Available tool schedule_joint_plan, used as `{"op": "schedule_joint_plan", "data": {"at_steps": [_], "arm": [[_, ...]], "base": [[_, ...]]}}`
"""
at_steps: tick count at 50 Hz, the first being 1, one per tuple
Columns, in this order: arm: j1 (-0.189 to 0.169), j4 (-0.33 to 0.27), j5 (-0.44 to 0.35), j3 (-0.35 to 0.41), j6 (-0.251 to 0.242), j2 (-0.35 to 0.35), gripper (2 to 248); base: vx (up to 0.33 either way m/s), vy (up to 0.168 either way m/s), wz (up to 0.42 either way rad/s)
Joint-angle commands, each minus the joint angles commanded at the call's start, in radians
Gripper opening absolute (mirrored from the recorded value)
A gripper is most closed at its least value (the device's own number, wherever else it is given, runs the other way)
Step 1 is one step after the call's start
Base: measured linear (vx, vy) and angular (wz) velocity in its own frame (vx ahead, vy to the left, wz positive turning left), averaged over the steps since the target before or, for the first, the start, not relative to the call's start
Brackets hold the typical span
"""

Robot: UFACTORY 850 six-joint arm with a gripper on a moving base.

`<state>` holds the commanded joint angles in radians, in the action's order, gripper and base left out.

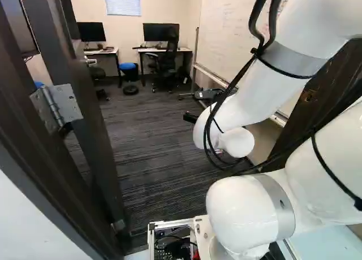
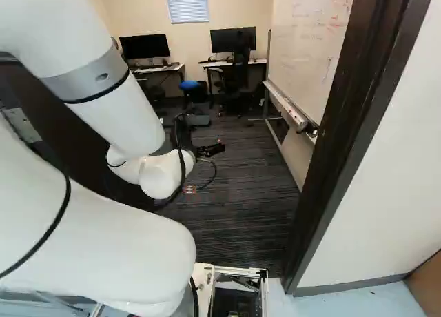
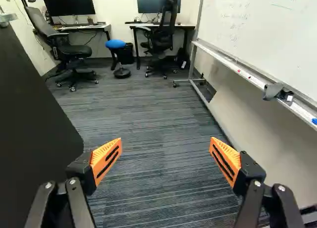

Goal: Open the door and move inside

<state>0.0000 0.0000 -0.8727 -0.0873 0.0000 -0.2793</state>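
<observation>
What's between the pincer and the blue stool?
Only bare striped carpet between the open pincer and stool, in the wrist view; the door stands to one side.

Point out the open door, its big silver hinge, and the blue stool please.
Open door (image 3: 32,124): wrist view, on its dark face.
Big silver hinge (image 1: 68,100): left base view, on the leaf fixed to the door.
Blue stool (image 3: 115,43): wrist view, on its seat.

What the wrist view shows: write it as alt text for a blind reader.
Black jaws with orange pads stand open over striped carpet, a dark door beside them. Ahead, two desks hold monitors, with two office chairs and a blue-topped stool near them; a whiteboard runs along the other side.
</observation>
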Motion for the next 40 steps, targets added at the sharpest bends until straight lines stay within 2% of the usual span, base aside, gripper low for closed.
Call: {"op": "schedule_joint_plan", "data": {"at_steps": [40], "arm": [[0.000, 0.000, 0.000, 0.000, 0.000, 0.000, 247]], "base": [[0.133, 0.004, -0.008]]}}
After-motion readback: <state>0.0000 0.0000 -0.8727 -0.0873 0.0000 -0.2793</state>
